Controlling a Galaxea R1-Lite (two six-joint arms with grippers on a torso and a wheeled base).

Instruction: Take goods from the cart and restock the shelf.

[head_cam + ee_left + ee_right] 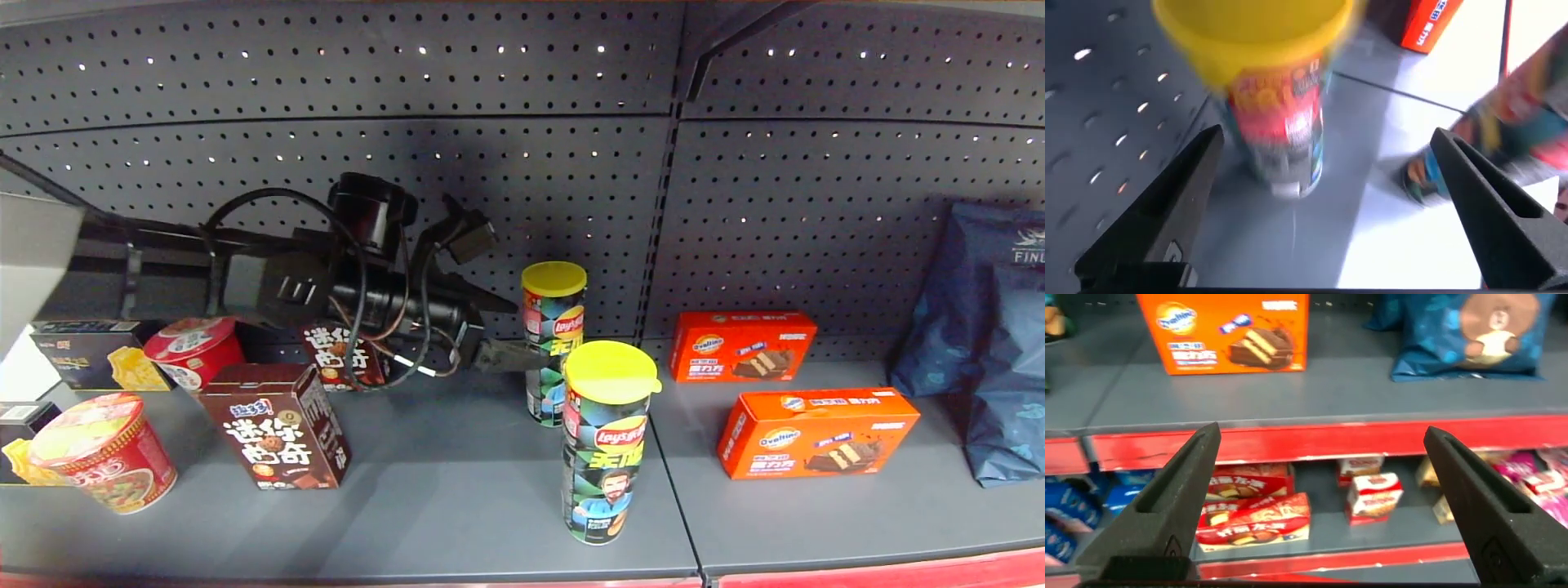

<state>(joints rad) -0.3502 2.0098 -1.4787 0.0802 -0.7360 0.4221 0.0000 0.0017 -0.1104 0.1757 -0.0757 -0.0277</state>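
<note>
Head view: the rear chips can point(553, 343) stands upright at the back of the shelf point(457, 490), long axis vertical, yellow lid up. The left gripper point(510, 357) lies just beside it. A second can point(608, 445) stands nearer the shelf's front.

Left wrist view: the jaws gape wide, clear of the upright can.

Right wrist view: the right gripper point(1319, 437) has its jaws wide apart and empty, facing the shelf's red front edge, with an orange box point(1225, 331) on the shelf.

Right of the front chip can point(608, 441) lie two orange boxes point(816, 433), and blue bags point(980, 343) stand beyond them. Left of this can stand brown boxes point(282, 429) and red noodle cups point(106, 461).
</note>
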